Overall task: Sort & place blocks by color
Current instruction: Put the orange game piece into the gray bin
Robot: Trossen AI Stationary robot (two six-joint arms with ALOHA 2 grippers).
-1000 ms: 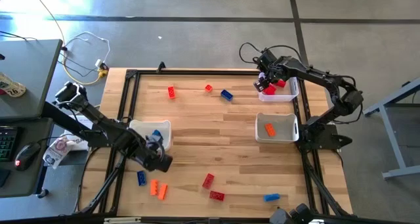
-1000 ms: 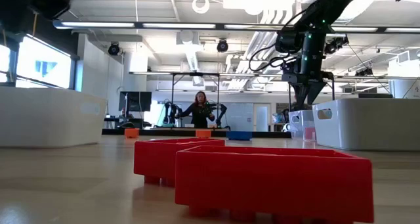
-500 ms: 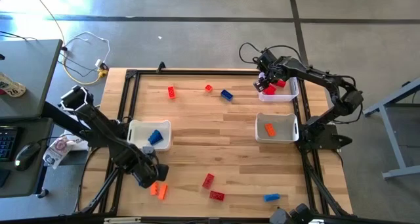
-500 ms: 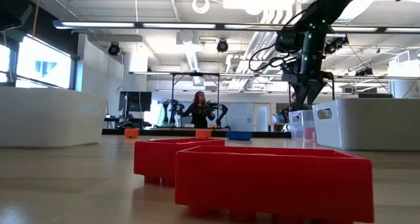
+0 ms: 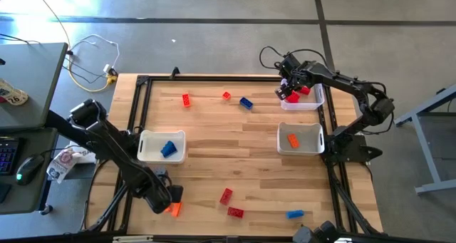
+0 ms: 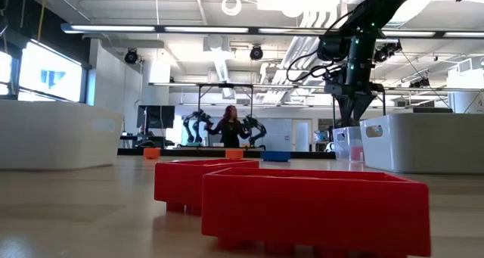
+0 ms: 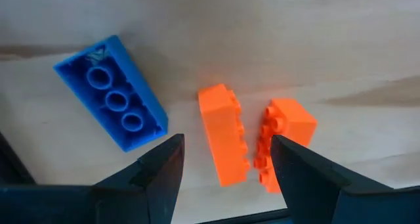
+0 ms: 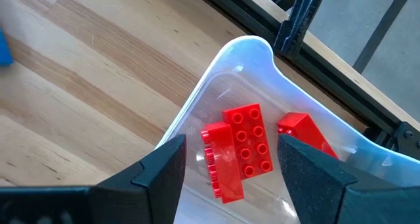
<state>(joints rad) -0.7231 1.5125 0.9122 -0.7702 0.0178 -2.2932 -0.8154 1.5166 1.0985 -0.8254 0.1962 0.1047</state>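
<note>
My left gripper (image 5: 162,197) hovers open near the table's near left corner. In the left wrist view its fingers (image 7: 226,145) stand above two orange blocks (image 7: 224,144) lying side by side, with a blue block (image 7: 110,91) upside down beside them. My right gripper (image 5: 289,93) hangs open over the far clear bin (image 5: 313,102); the right wrist view (image 8: 231,142) shows red blocks (image 8: 246,142) lying inside. One blue block (image 5: 168,149) lies in the left white bin (image 5: 146,156), and one orange block (image 5: 293,140) in the right white bin (image 5: 317,147).
Loose on the wood: red blocks (image 5: 186,100) (image 5: 226,95) and a blue one (image 5: 246,102) near the far edge, two red blocks (image 5: 226,196) (image 5: 235,212) and a blue one (image 5: 295,214) near the near edge. A black frame rims the table. A person stands far behind.
My left gripper has travelled from above the left white bin toward the table's near edge and now hangs over the orange blocks. The blue block stays in that bin. My right arm has kept still.
</note>
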